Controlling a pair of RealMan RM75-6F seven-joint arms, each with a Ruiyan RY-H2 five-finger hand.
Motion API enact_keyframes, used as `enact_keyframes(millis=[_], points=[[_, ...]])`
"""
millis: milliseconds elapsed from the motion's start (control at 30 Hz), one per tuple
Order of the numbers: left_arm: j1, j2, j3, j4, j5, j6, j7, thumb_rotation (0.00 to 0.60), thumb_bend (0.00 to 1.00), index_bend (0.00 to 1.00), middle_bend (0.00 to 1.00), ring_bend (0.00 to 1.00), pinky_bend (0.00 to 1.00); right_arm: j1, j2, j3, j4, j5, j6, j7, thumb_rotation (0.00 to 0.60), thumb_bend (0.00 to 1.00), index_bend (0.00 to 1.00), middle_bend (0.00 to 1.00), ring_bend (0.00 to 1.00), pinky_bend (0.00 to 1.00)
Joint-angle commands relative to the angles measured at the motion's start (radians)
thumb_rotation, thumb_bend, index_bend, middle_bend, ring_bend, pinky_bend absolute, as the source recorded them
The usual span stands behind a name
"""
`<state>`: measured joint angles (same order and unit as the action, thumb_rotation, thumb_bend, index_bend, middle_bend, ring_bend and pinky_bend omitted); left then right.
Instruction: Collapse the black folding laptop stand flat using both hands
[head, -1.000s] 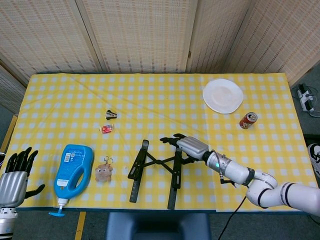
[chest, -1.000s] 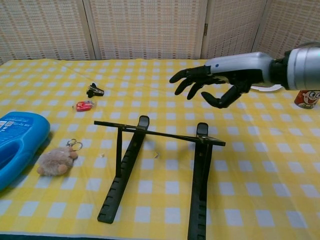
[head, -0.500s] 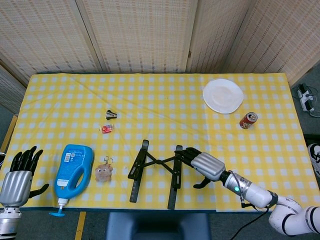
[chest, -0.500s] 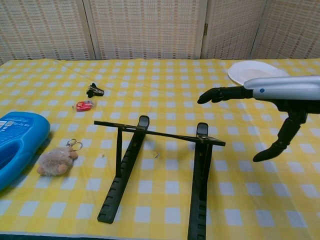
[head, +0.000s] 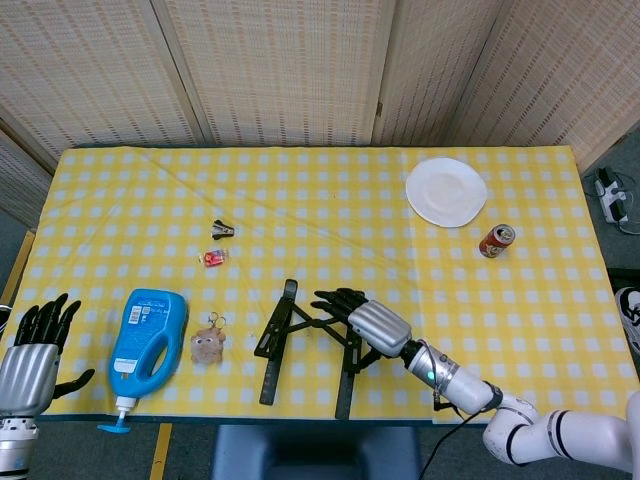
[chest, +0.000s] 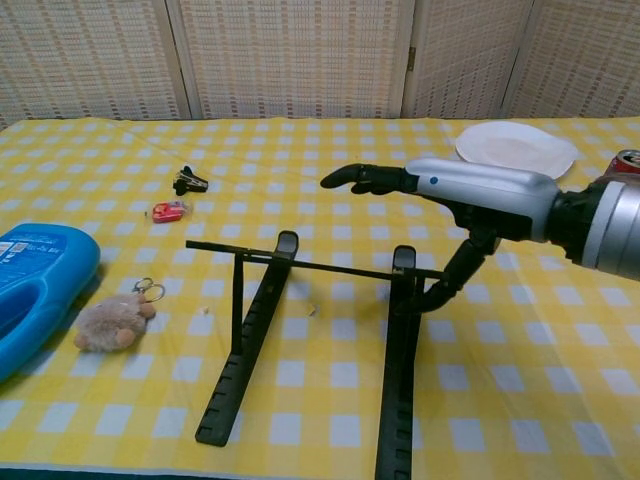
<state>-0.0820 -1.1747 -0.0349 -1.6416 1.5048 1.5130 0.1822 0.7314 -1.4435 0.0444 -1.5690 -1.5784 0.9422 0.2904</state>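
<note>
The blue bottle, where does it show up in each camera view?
Head view: blue bottle lies lower left, beside the small plush toy.
Chest view: only its body shows, cut off at the left edge.
Shared landmark: the plush toy, just right of it in both.

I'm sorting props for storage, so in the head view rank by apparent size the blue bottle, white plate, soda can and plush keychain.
Largest to smallest:
1. blue bottle
2. white plate
3. plush keychain and soda can: these look alike, too close to rank.
</note>
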Motion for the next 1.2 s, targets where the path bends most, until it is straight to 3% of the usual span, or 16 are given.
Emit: enact_keyframes(millis=[33,700,1033,1200], points=[[0.002,0.0,0.001,0.003,0.0,0.0,-0.006,0.6,0.09,0.0,0.01,0.05,0.0,0.005,-0.036,0.047,0.038,0.063,0.002,-0.031,0.6,0.18,0.0,0.0,0.0,0.0],[0.0,0.001,-0.002,0.011,-0.006,-0.006,-0.006,0.6,0.09,0.0,0.01,0.06,0.0,0.08,-0.049,0.214,0.179,0.282,-0.089,0.011,0.6,0.18,0.0,0.0,0.0,0.0],[-0.003,-0.001,-0.004,0.019,-0.011,-0.013,-0.01,0.6,0.09,0.0,0.01,0.06,0.0,0.128,-0.053,0.259,0.244,0.348,-0.151,0.005,0.6,0.18,0.0,0.0,0.0,0.0],[0.001,-0.003,-0.002,0.026,-0.016,-0.013,-0.017,0.6,0.09,0.0,0.01,0.06,0.0,0.127,-0.038,0.248,0.234,0.352,-0.173,0.014,0.6,0.18,0.0,0.0,0.02,0.0]])
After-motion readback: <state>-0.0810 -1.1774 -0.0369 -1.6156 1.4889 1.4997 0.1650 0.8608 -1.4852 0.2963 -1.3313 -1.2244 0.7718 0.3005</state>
